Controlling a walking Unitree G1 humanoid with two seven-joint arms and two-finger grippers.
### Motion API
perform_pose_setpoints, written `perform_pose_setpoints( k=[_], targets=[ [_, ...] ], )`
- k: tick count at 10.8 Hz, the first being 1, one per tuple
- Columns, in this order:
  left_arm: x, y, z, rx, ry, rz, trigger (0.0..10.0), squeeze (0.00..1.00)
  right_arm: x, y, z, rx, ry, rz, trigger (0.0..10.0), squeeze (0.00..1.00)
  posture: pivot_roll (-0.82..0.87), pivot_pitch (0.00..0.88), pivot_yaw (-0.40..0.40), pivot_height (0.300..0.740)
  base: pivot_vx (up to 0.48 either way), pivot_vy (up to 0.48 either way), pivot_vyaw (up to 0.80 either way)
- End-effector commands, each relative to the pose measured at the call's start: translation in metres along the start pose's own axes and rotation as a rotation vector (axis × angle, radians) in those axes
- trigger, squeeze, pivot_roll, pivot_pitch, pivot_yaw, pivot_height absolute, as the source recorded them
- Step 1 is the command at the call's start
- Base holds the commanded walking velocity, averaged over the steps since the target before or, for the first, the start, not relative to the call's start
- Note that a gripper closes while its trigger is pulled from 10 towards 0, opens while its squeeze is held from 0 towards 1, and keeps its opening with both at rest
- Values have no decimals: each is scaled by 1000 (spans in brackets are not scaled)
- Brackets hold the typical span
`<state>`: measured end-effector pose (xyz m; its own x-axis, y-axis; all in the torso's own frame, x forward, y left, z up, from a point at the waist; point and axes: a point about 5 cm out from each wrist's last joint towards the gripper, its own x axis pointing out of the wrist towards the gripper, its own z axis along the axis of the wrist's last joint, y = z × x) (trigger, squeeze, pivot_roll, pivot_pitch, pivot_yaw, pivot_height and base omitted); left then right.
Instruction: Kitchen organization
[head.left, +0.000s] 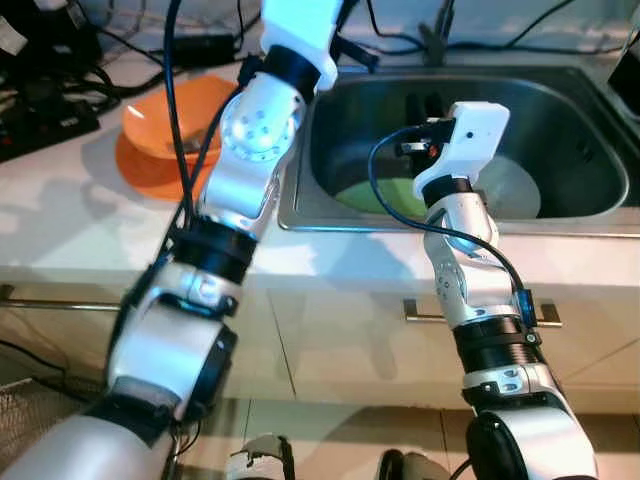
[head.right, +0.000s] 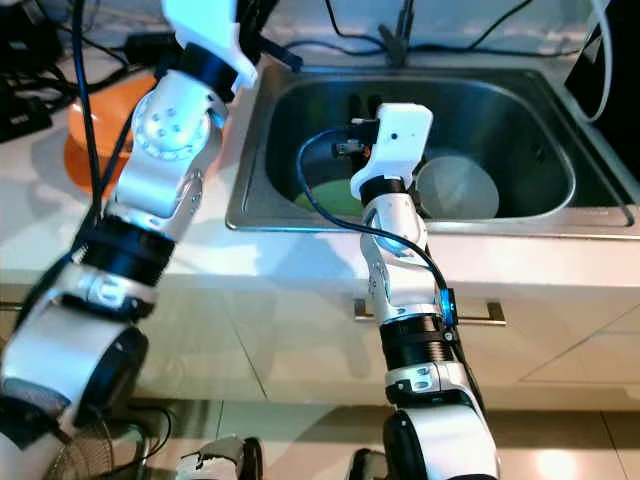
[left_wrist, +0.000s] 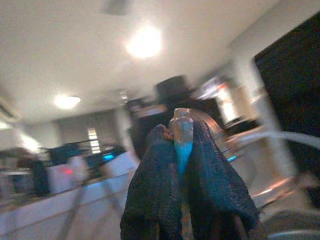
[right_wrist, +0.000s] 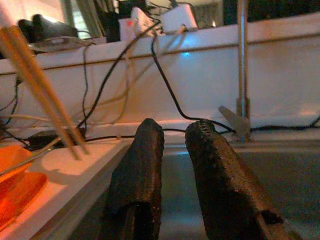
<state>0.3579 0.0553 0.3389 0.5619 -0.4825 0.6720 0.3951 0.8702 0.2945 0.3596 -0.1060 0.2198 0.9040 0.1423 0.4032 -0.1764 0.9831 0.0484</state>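
My left arm (head.left: 250, 130) is raised over the counter beside the sink. Its gripper (left_wrist: 182, 130) is shut on a thin utensil (left_wrist: 182, 140) with a tan end and a light blue part. My right gripper (right_wrist: 175, 130) hangs over the steel sink (head.left: 560, 100) behind its white wrist housing (head.left: 465, 135). Its fingers (right_wrist: 137, 170) stand slightly apart with nothing between them. A green plate (head.left: 385, 195) and a pale round dish (head.left: 515, 190) lie in the sink. Two wooden chopsticks (right_wrist: 37, 85) slant down to the counter left of the sink; what holds them is hidden.
An orange bowl on an orange plate (head.left: 165, 120) sits on the white counter left of the sink. The faucet (head.left: 435, 40) and several black cables run along the back wall. A cabinet handle (head.left: 415, 312) is below the counter edge.
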Motion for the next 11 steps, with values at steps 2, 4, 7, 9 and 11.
perform_pose_setpoints(
  k=[2, 4, 7, 9, 11],
  targets=[
    [-5, -4, 1, -146, -13, -46, 10000, 0, -4, -4, 2, -20, -18, 7, 10000, 0, 33, 0, 54, 740, 0, 0, 0],
    [-18, -3, -19, -297, 59, -30, 10000, 0, -7, -6, 4, -48, -23, 42, 10000, 576, 7, 0, 57, 740, 0, 0, 0],
    [-37, -1, -32, -359, 108, 8, 10000, 0, -9, -10, 8, -86, -29, 88, 10000, 1000, -4, 0, 45, 740, 0, 0, 0],
    [-37, 1, -33, -369, 107, 14, 10000, 0, -14, 12, 3, -90, 23, 352, 10000, 722, -2, 0, 40, 740, 0, 0, 0],
    [-37, 1, -34, -369, 111, 12, 10000, 0, -25, 25, -2, -136, 39, 509, 10000, 0, 0, 0, 32, 740, 0, 0, 0]
  ],
)
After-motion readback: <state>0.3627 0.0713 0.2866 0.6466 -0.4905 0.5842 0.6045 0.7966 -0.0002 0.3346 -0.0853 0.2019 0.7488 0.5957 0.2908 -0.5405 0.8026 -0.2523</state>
